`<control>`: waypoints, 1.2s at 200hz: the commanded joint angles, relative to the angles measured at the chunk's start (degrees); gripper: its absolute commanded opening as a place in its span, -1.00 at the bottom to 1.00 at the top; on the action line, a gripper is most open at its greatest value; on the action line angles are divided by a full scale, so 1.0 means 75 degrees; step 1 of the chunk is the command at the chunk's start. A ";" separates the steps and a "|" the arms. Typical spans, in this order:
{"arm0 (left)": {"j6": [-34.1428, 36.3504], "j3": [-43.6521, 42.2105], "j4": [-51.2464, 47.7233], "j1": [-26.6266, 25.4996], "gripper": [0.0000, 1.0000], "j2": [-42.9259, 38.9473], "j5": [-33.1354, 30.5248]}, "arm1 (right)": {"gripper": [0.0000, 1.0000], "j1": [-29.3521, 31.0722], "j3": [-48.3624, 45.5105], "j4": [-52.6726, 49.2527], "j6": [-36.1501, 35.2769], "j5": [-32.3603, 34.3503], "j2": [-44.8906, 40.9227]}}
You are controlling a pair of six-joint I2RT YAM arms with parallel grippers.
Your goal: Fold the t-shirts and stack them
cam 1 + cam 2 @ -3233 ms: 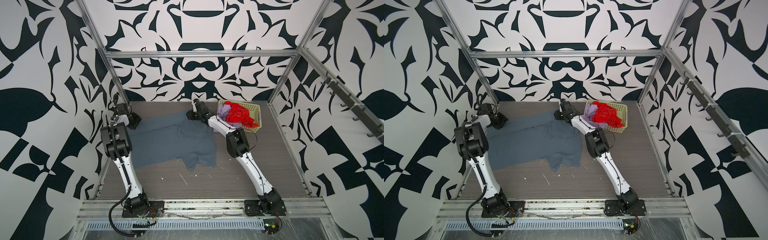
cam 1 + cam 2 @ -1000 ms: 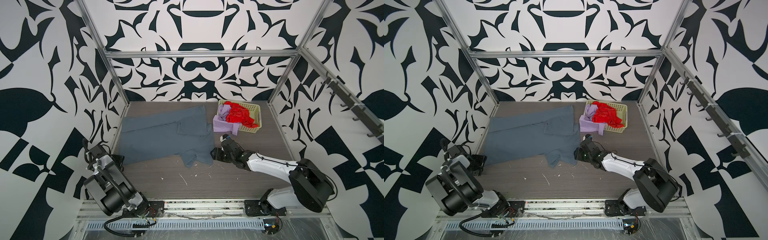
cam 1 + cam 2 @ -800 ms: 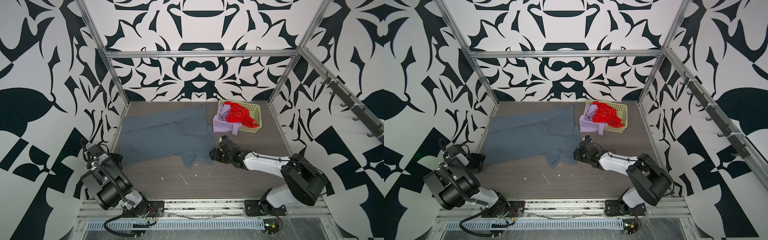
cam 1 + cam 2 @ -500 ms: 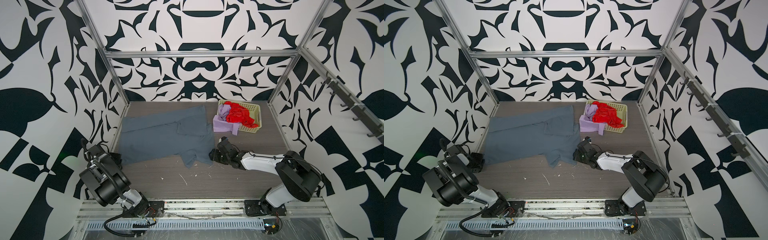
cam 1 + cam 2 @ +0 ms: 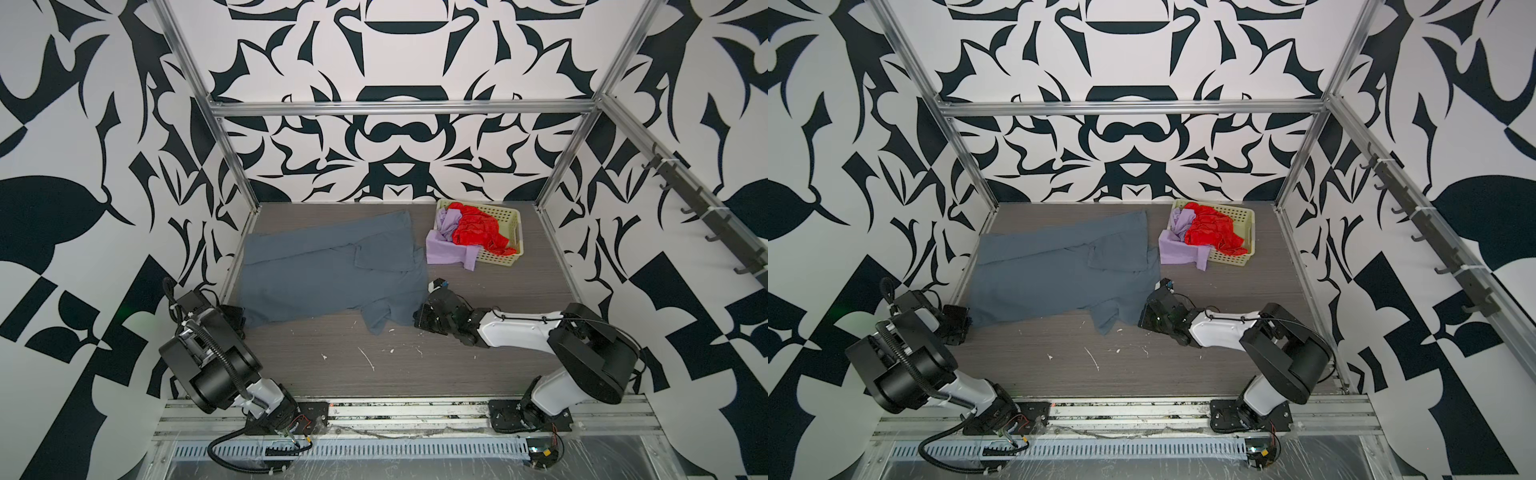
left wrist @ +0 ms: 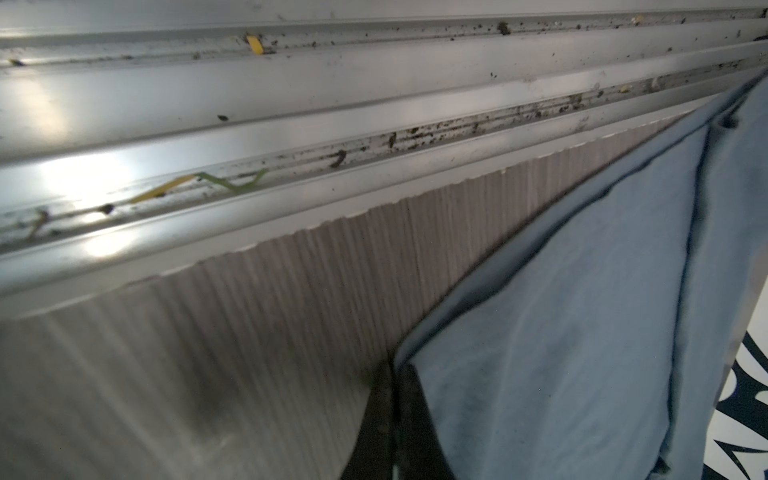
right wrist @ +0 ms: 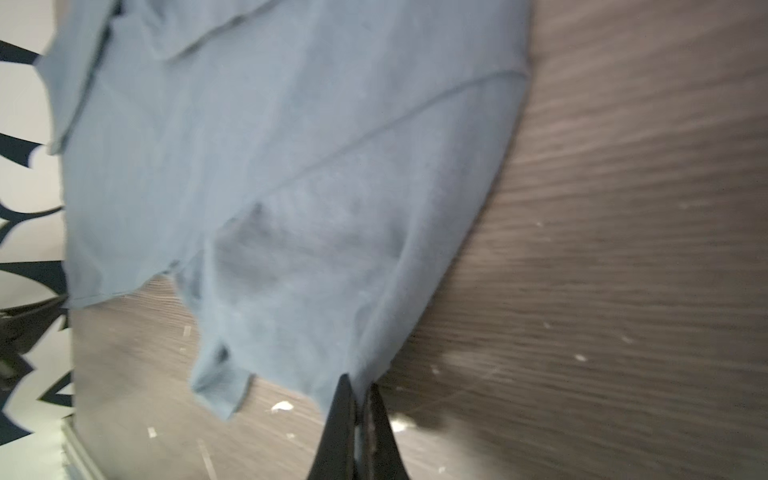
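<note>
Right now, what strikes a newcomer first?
A large slate blue-grey cloth t-shirt lies spread on the grey table, its near corners pinched by the left pincer and right pincer. Far right, a cream perforated plastic basket holds a bright red shirt and a pale lilac shirt.

1. Grey wood-grain tabletop [image 5: 498, 353], bare on the near and right side.
2. Blue-grey t-shirt [image 5: 324, 282] spread out, left to centre.
3. Cream perforated basket [image 5: 510, 222], far right.
4. Lilac t-shirt [image 5: 444, 252] spills from the basket's left side onto the tabletop, just beside the blue-grey t-shirt.
5. White scraps [image 5: 368, 358] scattered near centre.
</note>
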 commanded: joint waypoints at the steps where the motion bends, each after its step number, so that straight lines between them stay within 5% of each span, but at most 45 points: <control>1: 0.0019 -0.0157 -0.0107 0.0006 -1.00 0.0107 0.0105 | -1.00 0.0020 0.1142 -0.0152 0.0153 -0.0031 -0.0569; 30: -0.0035 -0.0105 -0.0046 0.0006 -1.00 0.0130 0.0214 | -0.88 -0.0254 0.2537 -0.0478 -0.0115 0.0313 0.0069; 50: -0.0082 -0.0088 0.0022 0.0005 -1.00 0.0197 0.0304 | -0.36 -0.0604 0.4174 -0.0788 -0.0798 -0.0041 0.1340; 76: -0.0100 -0.0050 0.0078 0.0006 -1.00 0.0318 0.0432 | -0.18 -0.0828 0.6051 -0.1720 -0.1314 -0.0616 0.2713; 154: -0.0003 0.0012 0.0147 0.0006 -1.00 0.0359 0.0519 | 0.19 -0.0848 0.5021 -0.2010 -0.3043 0.0337 0.1899; 240: 0.0015 -0.0024 0.0183 0.0006 -1.00 0.0344 0.0580 | 0.07 -0.1164 0.5708 -0.2003 -0.3346 0.0319 0.3327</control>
